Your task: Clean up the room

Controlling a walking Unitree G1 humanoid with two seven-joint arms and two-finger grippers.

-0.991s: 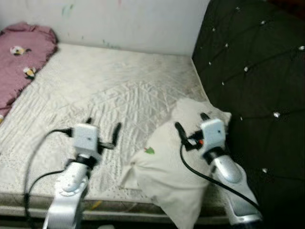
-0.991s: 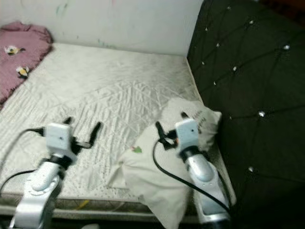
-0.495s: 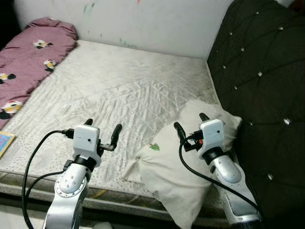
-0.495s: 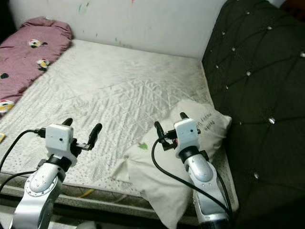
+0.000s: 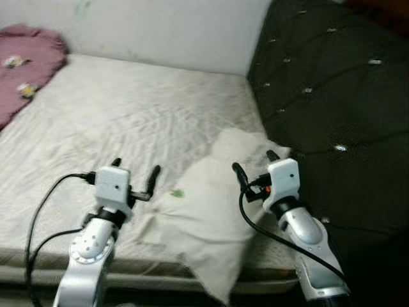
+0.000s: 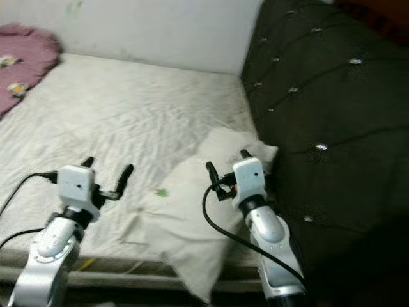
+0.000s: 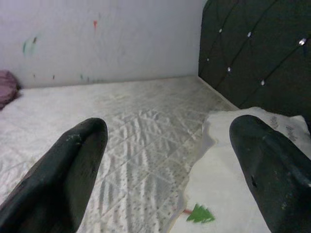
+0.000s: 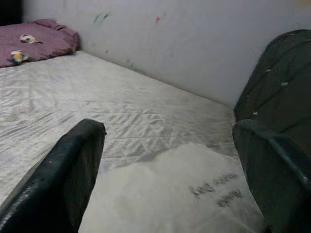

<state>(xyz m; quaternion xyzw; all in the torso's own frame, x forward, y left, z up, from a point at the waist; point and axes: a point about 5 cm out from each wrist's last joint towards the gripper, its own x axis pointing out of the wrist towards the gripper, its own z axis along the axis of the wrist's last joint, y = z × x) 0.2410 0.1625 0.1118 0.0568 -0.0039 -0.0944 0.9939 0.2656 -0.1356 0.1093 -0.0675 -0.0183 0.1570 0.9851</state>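
Little is tidied yet, I judge: the pillow [image 5: 208,214] lies askew beside the headboard [image 5: 319,96], overhanging the mattress [image 5: 128,121] edge. My right gripper [image 5: 254,169] hovers over it, my left gripper [image 5: 135,173] just beside it (both spread wide, empty).
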